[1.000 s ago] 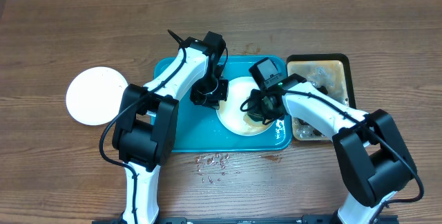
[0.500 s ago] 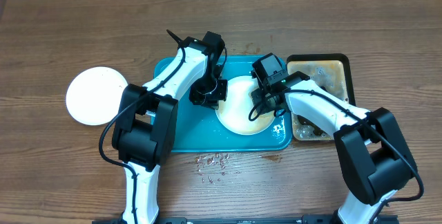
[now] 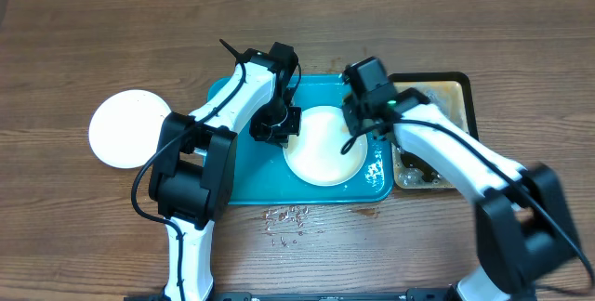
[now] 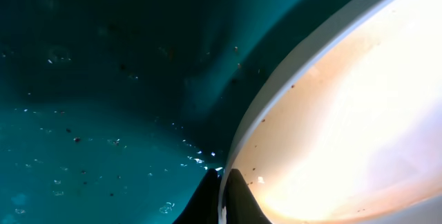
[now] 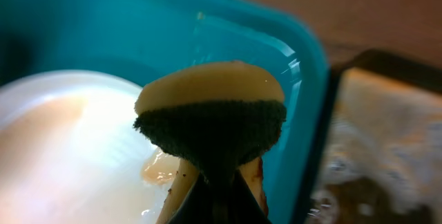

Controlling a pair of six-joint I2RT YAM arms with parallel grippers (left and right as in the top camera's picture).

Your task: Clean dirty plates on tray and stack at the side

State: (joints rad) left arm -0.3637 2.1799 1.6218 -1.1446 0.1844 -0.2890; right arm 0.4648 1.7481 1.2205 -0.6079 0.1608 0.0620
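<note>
A pale plate lies on the teal tray, its surface wet and cream-tinted. My left gripper is shut on the plate's left rim; in the left wrist view the fingers pinch the rim of the plate over the tray. My right gripper is shut on a yellow sponge with a dark green scrub face, held above the plate's right edge near the tray's wall. A clean white plate lies on the table to the left. A third plate is not visible.
A smaller black tray with brown liquid stands right of the teal tray and shows blurred in the right wrist view. Water drops lie on the wooden table in front of the teal tray.
My right gripper with the sponge has moved up and away from the plate's middle toward the tray's far right side. The plate has shifted slightly left with my left gripper.
</note>
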